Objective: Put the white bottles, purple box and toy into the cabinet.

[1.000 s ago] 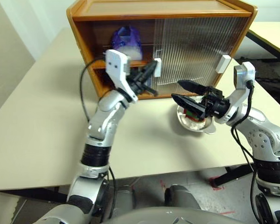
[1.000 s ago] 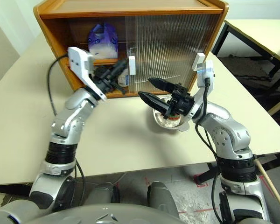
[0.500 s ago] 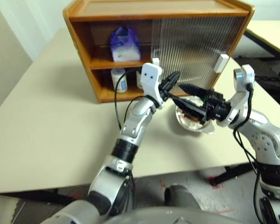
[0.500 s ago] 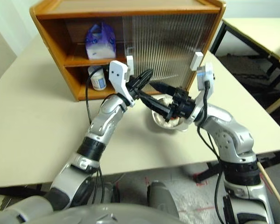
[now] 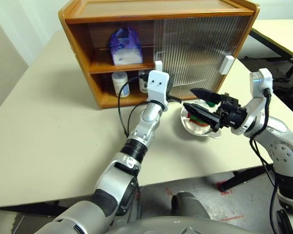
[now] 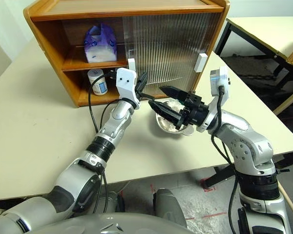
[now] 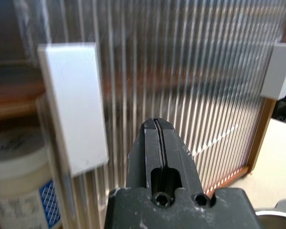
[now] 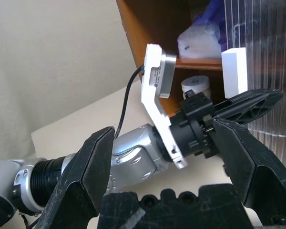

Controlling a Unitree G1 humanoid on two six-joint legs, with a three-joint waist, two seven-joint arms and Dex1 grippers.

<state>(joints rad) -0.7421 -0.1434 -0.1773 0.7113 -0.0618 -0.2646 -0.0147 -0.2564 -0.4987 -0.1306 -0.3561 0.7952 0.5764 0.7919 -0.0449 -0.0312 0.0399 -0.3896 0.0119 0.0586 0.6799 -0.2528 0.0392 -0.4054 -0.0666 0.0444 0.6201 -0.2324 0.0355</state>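
Left gripper pinched shut, arm stretched toward cabinet door; right gripper spread wide, empty, over toy in bowl at 3 o'clock.

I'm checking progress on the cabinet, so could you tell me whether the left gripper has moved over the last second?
Yes. The left gripper, jaws shut, has swung from the cabinet's open side across to the ribbed sliding door, beside its white handle.

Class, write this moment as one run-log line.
left gripper: shut, empty, at cabinet door | right gripper: open over bowl | purple box: top shelf | toy: in bowl
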